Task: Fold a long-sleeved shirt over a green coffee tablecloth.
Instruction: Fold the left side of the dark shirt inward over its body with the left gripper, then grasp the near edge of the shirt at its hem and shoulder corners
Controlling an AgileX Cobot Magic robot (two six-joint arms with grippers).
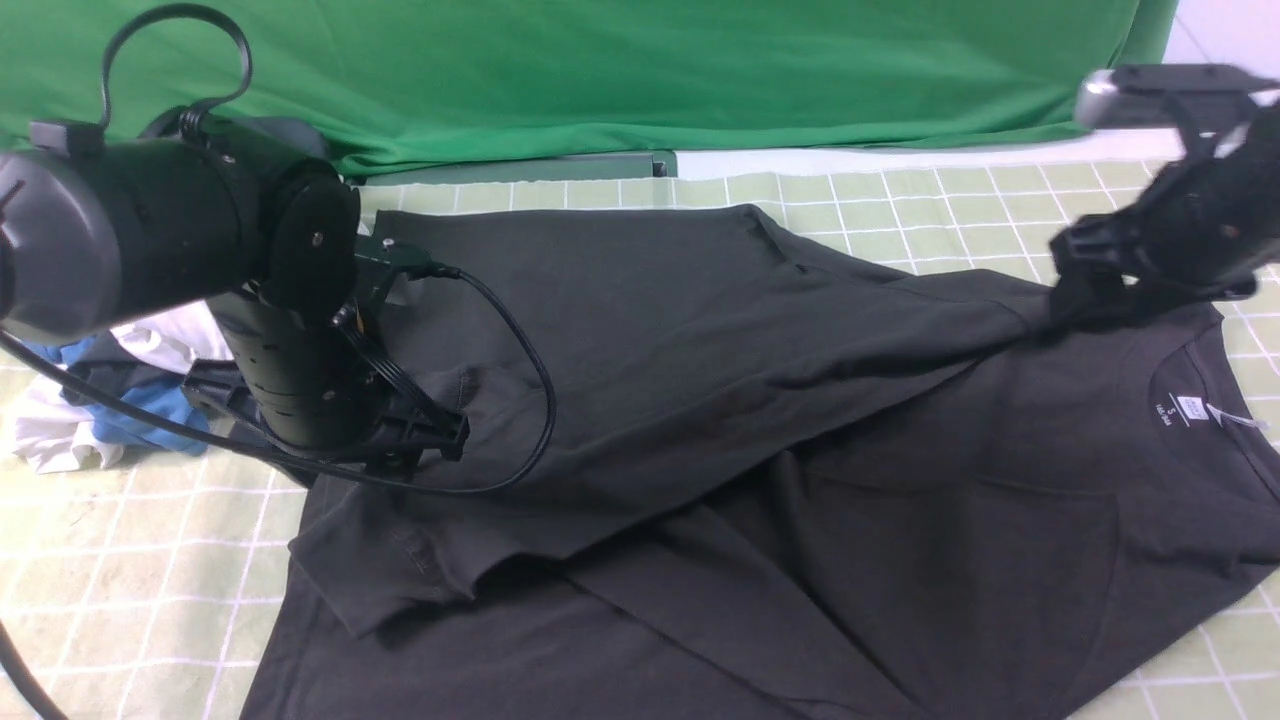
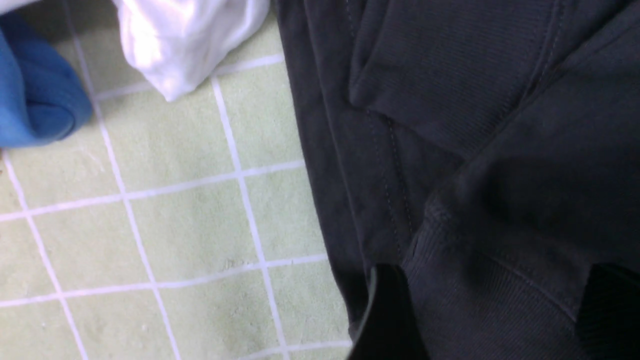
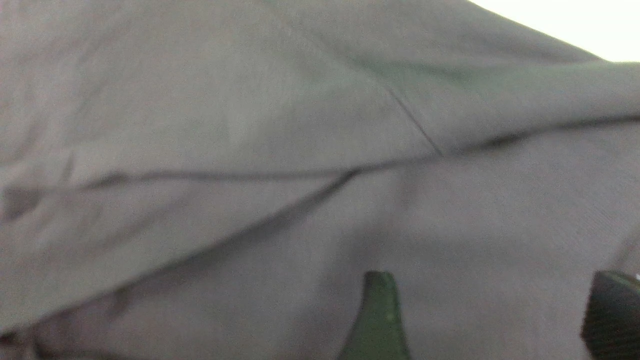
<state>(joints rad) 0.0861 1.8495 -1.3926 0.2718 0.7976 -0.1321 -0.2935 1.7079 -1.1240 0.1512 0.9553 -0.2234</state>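
now, left fingers (image 2: 387, 315) and right fingers (image 3: 377, 320) parted, long-sleeved shirt (image 1: 700, 400) ungripped beneath both

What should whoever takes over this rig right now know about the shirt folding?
Left gripper: open, jaws either side of a ribbed cuff at the shirt's edge, not pinching it.
Right gripper: open, just above the shirt near the shoulder, holding nothing.
Shirt: lies on the checked tablecloth, collar toward the robot's right.
Done: the far side and its sleeve appear to be folded over the body.
Left: probably the near side, then folding it shorter.
Note: white and blue clothes lie by the left arm.
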